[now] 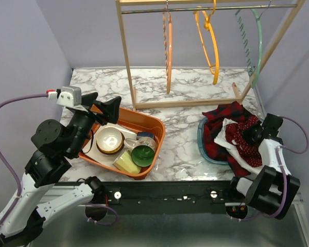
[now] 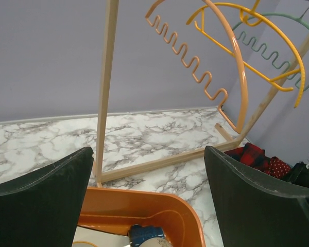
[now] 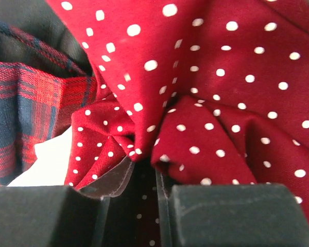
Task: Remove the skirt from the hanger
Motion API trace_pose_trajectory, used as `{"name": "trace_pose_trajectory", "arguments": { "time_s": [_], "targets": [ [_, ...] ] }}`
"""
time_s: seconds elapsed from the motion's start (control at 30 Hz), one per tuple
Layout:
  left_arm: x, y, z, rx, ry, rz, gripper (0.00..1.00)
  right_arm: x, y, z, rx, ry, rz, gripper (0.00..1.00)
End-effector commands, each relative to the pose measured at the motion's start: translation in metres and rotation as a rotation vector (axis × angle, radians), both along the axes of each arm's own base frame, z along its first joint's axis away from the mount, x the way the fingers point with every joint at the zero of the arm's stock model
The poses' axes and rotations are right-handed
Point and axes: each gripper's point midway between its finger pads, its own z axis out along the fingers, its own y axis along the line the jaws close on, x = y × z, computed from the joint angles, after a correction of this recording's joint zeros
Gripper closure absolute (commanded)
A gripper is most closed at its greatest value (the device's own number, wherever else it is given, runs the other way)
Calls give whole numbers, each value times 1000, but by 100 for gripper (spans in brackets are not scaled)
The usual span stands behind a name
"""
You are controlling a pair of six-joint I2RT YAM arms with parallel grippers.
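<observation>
skirt (image 3: pixel 221 77), white-dotted red, pinched by right gripper (image 3: pixel 143 203).

Top cam: we look down from high behind over the whole table (image 1: pixel 185 149). Left wrist peeks between the left fingers (image 2: pixel 41 200) at the rack (image 2: pixel 105 92), shared with overhead. Right wrist's jammed against spotted cloth (image 3: pixel 221 77) past the right fingers (image 3: pixel 237 216).

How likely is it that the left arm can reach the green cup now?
Probably yes. The left gripper hangs open above the tray, and the green cup sits uncovered at the tray's near right corner, with nothing above it.
</observation>
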Motion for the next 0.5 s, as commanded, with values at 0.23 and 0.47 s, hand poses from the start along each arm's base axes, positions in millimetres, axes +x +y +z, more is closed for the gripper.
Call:
{"name": "trace_pose_trajectory", "arguments": {
  "time_s": [0.23,0.47],
  "targets": [
    [-9,5,15,-31,7,-19,1,-19,-12,104,-205,-53,63,20],
    [-20,-2,2,-83,64,-87,1,-41,40,187,-237,-207,251,0]
  ]
}}
